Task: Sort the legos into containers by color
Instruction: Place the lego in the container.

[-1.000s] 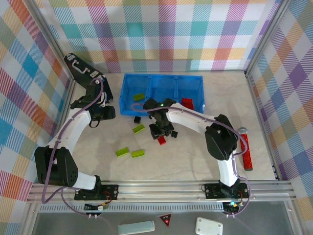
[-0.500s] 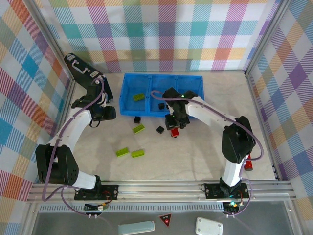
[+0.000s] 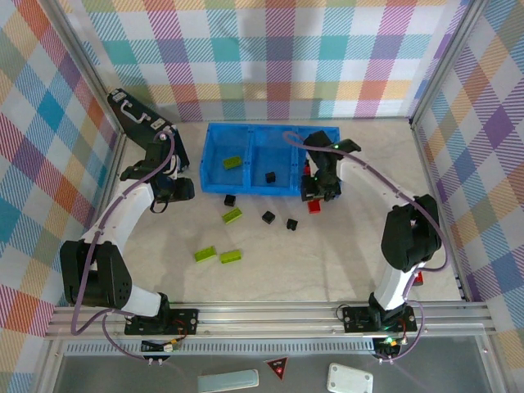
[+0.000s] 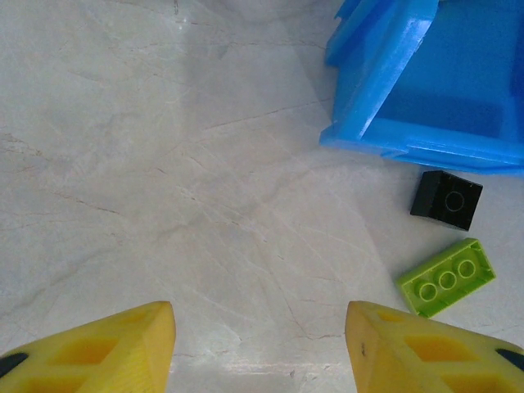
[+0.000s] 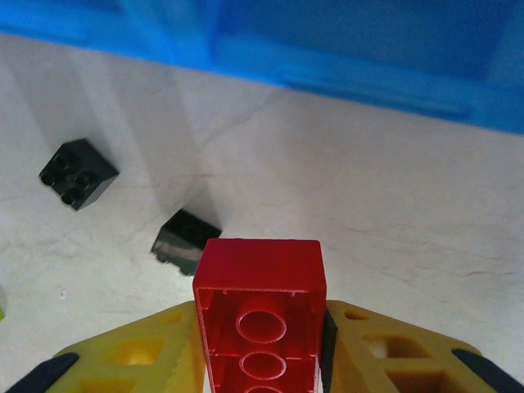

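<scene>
Two arms show from above: the right gripper (image 3: pixel 315 199) pinches a red brick (image 3: pixel 314 207) just short of the blue tray (image 3: pixel 270 128), whose right-hand compartment lies directly beyond its fingertips, while the left gripper (image 3: pixel 182 189) hangs beside the tray's left wall. The step in hand looks like dropping the red brick into that right compartment. To do it well, the gripper should lift until the brick can pass over the front wall, carry it forward past the rim and only then let go, keeping off the middle compartment, where a black cube (image 3: pixel 270 176) lies. From the left wrist, the yellow fingers (image 4: pixel 123 348) stand spread with nothing between them. Ahead and to their right, a loose black block (image 4: pixel 446 199) and a green brick (image 4: pixel 447 277) lie just outside the tray corner — probably that arm's next picks. From the right wrist, the red brick is clamped between both pads, hollow side toward the camera, its free end pointing at the tray wall. Two more black pieces (image 5: pixel 79 173) sit on the table ahead and to the left — too early a release would likely land the brick among them.
</scene>
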Robot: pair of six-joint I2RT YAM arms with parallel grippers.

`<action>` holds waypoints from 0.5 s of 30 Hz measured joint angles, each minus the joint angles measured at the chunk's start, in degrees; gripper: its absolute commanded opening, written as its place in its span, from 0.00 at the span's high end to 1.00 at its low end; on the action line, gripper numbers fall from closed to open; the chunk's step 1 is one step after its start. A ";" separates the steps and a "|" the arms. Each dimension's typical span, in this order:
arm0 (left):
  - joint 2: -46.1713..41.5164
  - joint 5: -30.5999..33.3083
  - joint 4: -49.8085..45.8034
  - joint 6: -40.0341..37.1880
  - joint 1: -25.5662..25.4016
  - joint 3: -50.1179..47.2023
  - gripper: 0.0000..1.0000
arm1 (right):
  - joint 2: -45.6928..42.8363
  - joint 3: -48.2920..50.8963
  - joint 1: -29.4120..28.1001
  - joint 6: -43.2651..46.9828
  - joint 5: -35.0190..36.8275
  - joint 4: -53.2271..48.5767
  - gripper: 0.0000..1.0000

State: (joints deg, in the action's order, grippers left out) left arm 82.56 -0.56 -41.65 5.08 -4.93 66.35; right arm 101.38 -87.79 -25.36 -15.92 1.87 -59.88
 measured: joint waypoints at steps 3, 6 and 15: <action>0.00 -0.02 0.00 0.00 0.00 0.00 0.43 | 0.83 -1.66 3.06 0.61 0.02 0.02 0.60; 0.00 -0.02 0.00 0.00 0.00 0.00 0.43 | 2.84 -4.52 5.25 1.33 0.59 0.17 0.61; 0.00 -0.09 0.00 -0.02 0.22 0.00 0.43 | 12.74 -18.75 7.10 1.88 2.62 0.48 0.60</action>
State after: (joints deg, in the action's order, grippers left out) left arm 82.56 -0.64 -41.65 5.06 -4.71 66.35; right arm 114.13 -106.54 -18.26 -14.04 4.49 -59.40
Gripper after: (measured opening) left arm 0.570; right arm 0.398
